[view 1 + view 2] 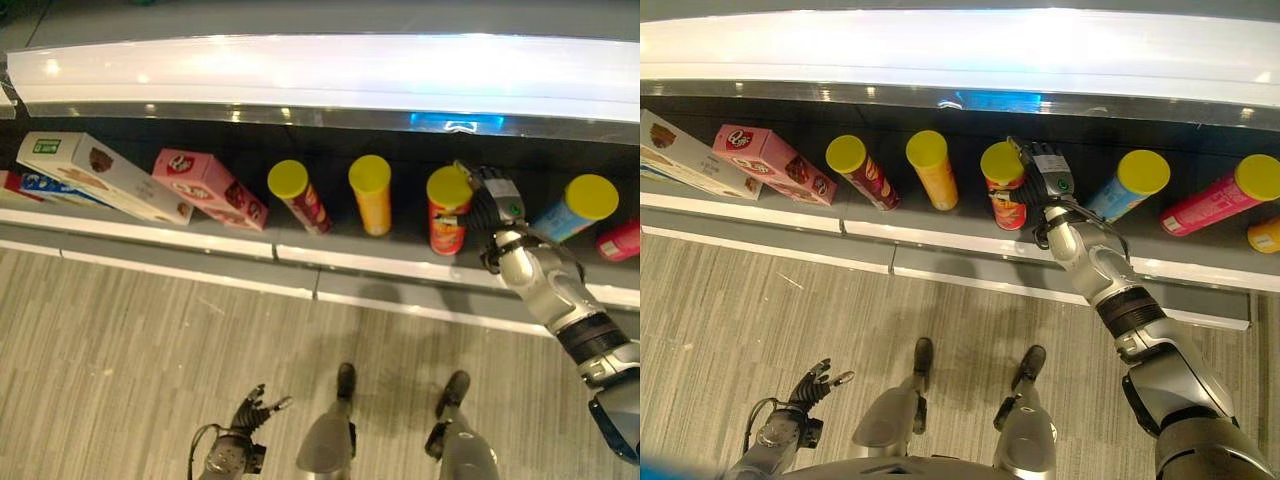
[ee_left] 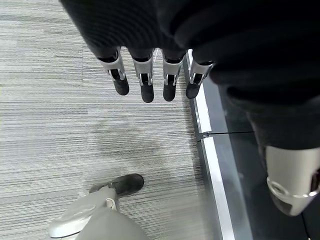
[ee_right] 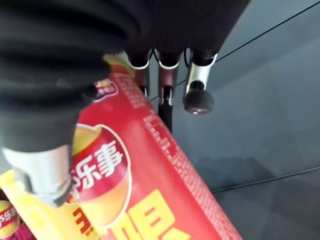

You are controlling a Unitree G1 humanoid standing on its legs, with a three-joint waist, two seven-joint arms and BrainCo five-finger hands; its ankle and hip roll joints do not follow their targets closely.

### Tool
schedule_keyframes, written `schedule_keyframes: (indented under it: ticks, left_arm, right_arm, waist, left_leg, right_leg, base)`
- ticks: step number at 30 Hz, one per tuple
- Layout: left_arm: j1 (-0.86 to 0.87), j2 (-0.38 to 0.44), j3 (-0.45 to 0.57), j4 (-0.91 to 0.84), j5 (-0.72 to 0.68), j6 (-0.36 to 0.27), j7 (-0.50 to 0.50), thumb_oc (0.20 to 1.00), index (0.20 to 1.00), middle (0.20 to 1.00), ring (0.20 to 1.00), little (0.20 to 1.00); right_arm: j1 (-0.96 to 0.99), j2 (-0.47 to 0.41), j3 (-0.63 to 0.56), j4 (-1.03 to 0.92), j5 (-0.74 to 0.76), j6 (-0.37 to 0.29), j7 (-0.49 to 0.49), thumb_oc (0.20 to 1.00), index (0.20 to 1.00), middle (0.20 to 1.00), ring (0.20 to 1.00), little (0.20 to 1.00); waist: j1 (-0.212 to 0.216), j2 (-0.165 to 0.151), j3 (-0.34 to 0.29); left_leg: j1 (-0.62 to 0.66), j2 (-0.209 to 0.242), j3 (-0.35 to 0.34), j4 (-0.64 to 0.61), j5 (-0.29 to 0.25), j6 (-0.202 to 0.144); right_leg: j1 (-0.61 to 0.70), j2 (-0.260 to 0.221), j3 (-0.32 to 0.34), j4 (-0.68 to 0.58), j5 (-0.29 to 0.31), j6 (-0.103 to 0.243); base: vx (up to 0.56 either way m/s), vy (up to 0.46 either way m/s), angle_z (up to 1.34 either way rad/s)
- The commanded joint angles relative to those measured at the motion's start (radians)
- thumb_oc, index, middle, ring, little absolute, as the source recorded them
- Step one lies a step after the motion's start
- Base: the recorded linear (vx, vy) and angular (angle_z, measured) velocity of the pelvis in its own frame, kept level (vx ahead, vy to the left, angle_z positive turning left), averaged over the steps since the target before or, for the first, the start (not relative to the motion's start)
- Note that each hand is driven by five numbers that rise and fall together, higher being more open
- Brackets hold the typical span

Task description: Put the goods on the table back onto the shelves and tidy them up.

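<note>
The left hand hangs low over the floor, fingers relaxed, empty. On the shelf, the red chip can stands between orange and blue cans, the right hand curled round its side. Light, stiff, slick cardboard: probably best gripped mid-body.

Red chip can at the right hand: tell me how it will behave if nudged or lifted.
The red chip can is a tall narrow tube standing on the shelf, so a push high up would probably tip it. Being round, it would likely roll once down. The right hand rests against its side; the glossy wall in the right wrist view may slip under a light grip.
</note>
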Motion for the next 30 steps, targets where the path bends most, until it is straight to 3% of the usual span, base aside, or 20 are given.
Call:
schedule_keyframes:
  ticks: [1,30]
  left_arm:
    - [-0.028,0.049,-0.071,0.037,-0.014,-0.020,0.029,1.000,1.000,1.000,1.000,1.000]
    - [-0.029,0.045,-0.087,0.042,-0.012,-0.025,0.042,1.000,1.000,1.000,1.000,1.000]
  right_arm:
    - [-0.131,0.042,0.006,0.030,-0.004,-0.019,-0.077,0.200,0.200,0.200,0.200,0.200]
    - [-0.149,0.038,0.015,0.072,0.002,-0.009,-0.102,0.200,0.200,0.200,0.200,0.200]
  waist:
    - [0.023,-0.043,-0.019]
    - [0.034,-0.021,-0.015]
  left_leg:
    - [-0.048,0.026,0.055,0.004,0.019,-0.030]
    - [-0.068,0.021,0.043,0.004,0.023,-0.034]
  right_leg:
    - [0.000,-0.101,0.070,0.010,-0.020,0.085]
    - [-0.006,-0.108,0.054,0.010,-0.023,0.089]
  base:
    - [0.00,0.000,0.00]
    - [0.00,-0.001,0.01]
